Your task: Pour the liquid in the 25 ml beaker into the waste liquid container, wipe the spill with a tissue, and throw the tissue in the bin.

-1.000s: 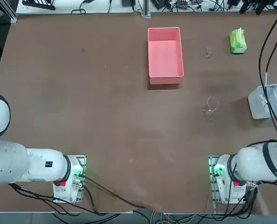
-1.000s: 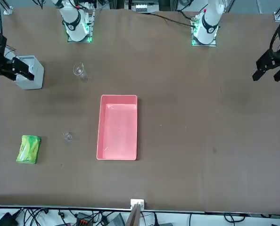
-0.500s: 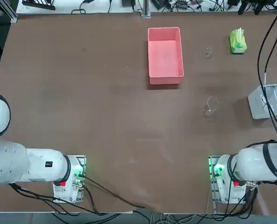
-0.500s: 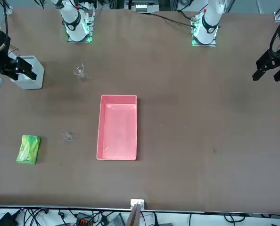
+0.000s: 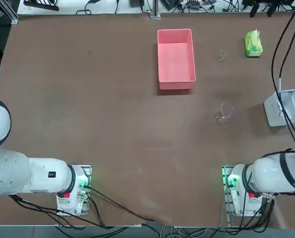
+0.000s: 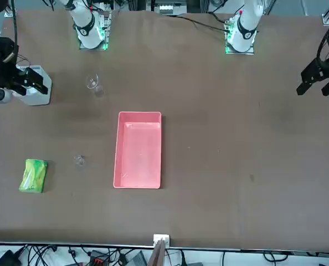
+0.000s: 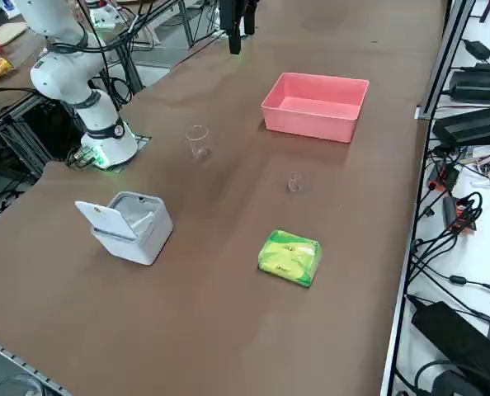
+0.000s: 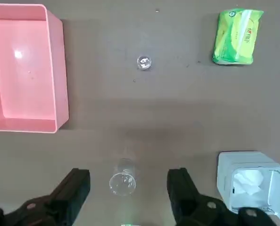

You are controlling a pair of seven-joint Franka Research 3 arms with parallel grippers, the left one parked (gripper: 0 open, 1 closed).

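Seen from overhead, the waste liquid container (image 5: 176, 59) sat leftmost of the objects on the brown table (image 5: 88, 99), then the larger clear glass vessel (image 5: 223, 113) nearer the arm bases, the 25 ml beaker (image 5: 221, 57) well apart from the tub's side, the green tissue pack (image 5: 253, 43), and the small white bin (image 5: 281, 108) at the right edge. That view left all but the fingertips of the right gripper out of sight. The wrist view supplied it: the right gripper (image 8: 129, 187) hung high above the table with its fingers spread wide and nothing between them, the larger glass vessel (image 8: 122, 177) showing far below in the gap. The same view looked into the bin (image 8: 249, 181), lid up, something white inside. The side view alone showed the beaker (image 7: 294, 182) standing upright.
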